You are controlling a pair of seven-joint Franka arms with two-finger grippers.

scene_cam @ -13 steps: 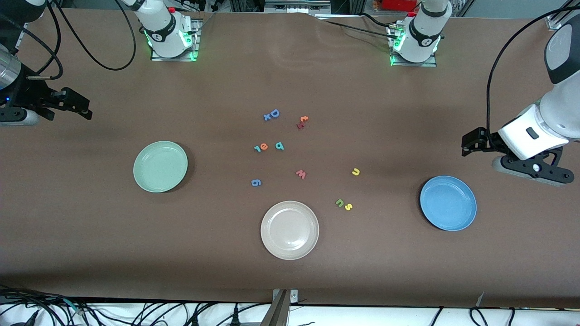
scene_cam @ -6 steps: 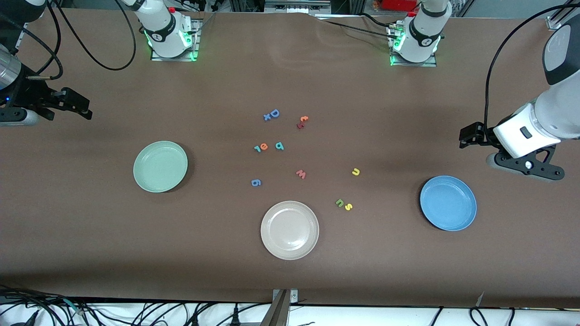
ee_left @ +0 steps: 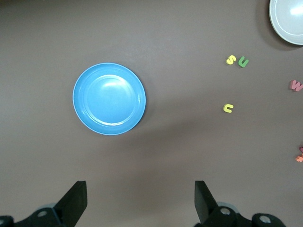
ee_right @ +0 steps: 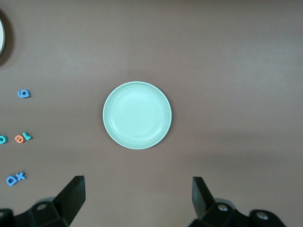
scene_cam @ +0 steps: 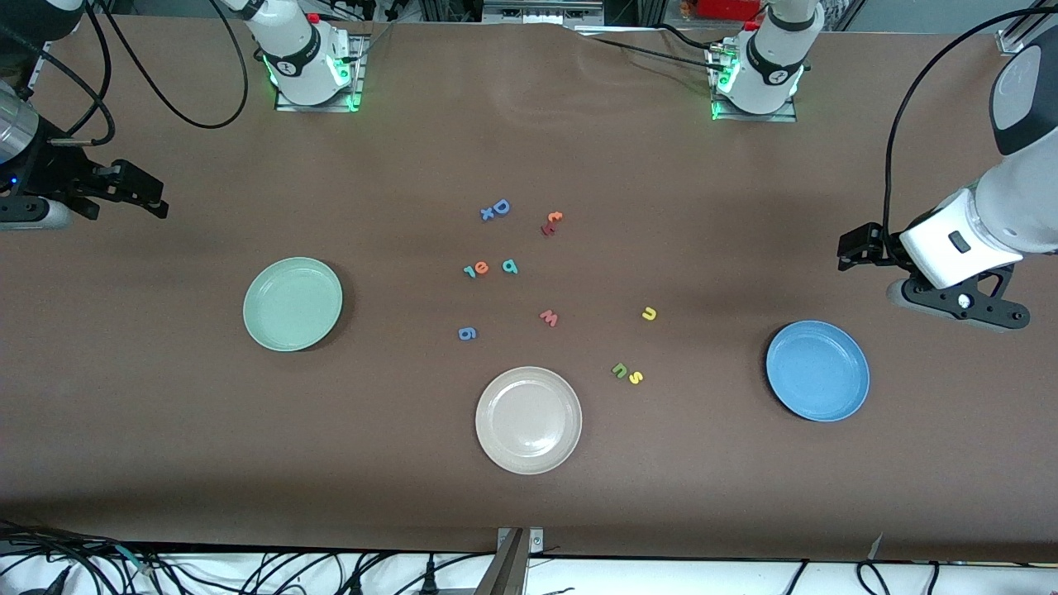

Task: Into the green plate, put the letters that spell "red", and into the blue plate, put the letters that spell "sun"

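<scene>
Letters all loose mid-table — orange "e" (scene_cam: 480, 268), teal "r" (scene_cam: 469, 271), teal "d" (scene_cam: 510, 267) at 3 o'clock of the green plate (scene_cam: 258, 327); yellow "s" (scene_cam: 636, 378), olive "n" (scene_cam: 618, 370), yellow "u" (scene_cam: 650, 313) at 9 o'clock of the blue plate (scene_cam: 855, 397). Left gripper (scene_cam: 845, 256) and right gripper (scene_cam: 157, 202) gape empty over bare table. We judge the foam light, squashy — pinch across the edges.

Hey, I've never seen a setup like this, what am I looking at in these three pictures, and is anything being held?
Two robot arms work at a brown table. One picture looks down from a high camera facing them; the other two come from cameras on each arm's wrist. The left claw hangs above the table by the blue plate, the right claw near the green plate. Both are open and hold nothing. Between the plates lie small foam letters, such as the yellow u and orange e, plus a beige-white plate.
</scene>
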